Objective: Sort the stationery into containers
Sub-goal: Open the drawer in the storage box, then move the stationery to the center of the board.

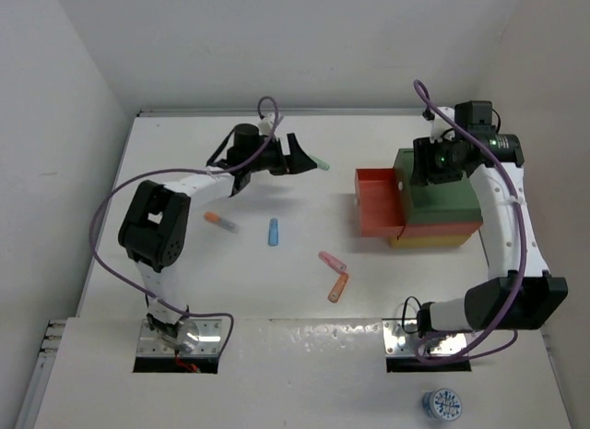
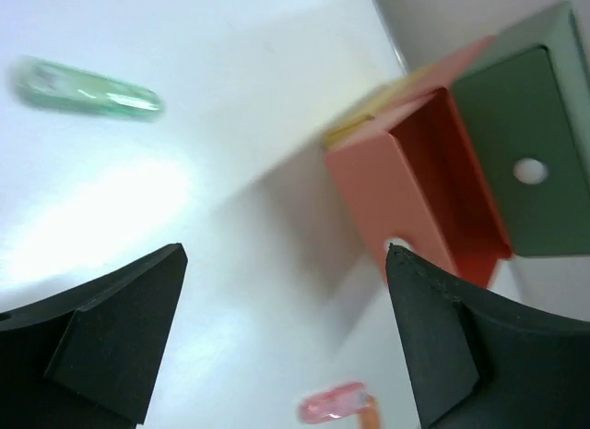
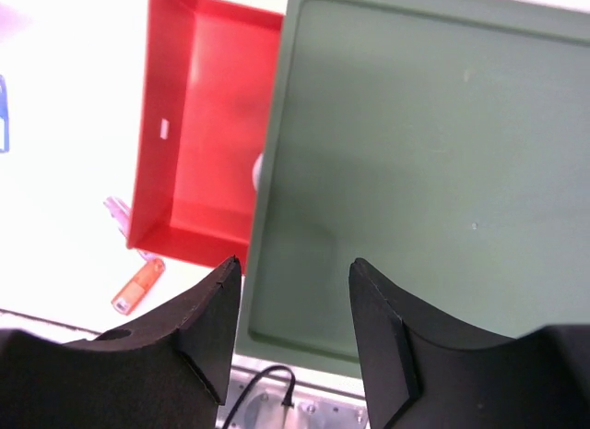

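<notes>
The mint green marker lies on the table just beyond my left gripper, which is open and empty; in the left wrist view the marker lies up and left of the gripper. The stacked trays stand at the right: green on top, red-orange pulled out to the left, yellow beneath. My right gripper hovers open and empty over the green tray's left edge. A blue marker, an orange marker, a pink marker and another orange marker lie mid-table.
The red-orange tray shows empty inside. Walls enclose the table at the left, back and right. A small round blue-and-white object lies near the front edge by the right arm's base.
</notes>
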You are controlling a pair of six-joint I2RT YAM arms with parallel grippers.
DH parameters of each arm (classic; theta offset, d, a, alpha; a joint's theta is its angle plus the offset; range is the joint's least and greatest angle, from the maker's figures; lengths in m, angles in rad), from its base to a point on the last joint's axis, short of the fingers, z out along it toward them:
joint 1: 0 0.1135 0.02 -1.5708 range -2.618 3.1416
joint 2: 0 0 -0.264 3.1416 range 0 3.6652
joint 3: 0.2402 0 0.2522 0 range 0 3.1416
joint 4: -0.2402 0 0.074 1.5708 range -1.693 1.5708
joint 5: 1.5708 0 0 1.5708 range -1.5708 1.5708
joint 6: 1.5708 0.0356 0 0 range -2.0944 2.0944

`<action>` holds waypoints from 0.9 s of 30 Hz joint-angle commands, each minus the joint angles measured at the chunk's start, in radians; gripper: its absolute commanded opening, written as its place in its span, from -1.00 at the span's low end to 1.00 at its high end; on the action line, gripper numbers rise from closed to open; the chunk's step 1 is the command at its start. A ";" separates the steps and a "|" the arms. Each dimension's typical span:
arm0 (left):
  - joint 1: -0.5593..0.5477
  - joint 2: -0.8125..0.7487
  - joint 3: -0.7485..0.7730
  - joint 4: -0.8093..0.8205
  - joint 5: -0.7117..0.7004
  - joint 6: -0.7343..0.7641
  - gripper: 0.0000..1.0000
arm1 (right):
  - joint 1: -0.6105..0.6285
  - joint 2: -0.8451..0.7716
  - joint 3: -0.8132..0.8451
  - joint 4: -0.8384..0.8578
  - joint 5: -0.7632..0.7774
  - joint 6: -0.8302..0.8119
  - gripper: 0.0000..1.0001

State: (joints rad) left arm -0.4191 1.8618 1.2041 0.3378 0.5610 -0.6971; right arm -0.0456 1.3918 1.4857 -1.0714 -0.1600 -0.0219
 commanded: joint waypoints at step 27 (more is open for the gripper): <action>0.352 0.312 0.692 -0.997 -0.170 1.499 0.67 | 0.147 -0.162 -0.033 0.011 -0.070 -0.082 0.04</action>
State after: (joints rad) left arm -0.0547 2.1441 1.8519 -0.6498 0.3859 0.6910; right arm 0.0944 1.2556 1.4597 -1.0592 -0.2283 -0.0864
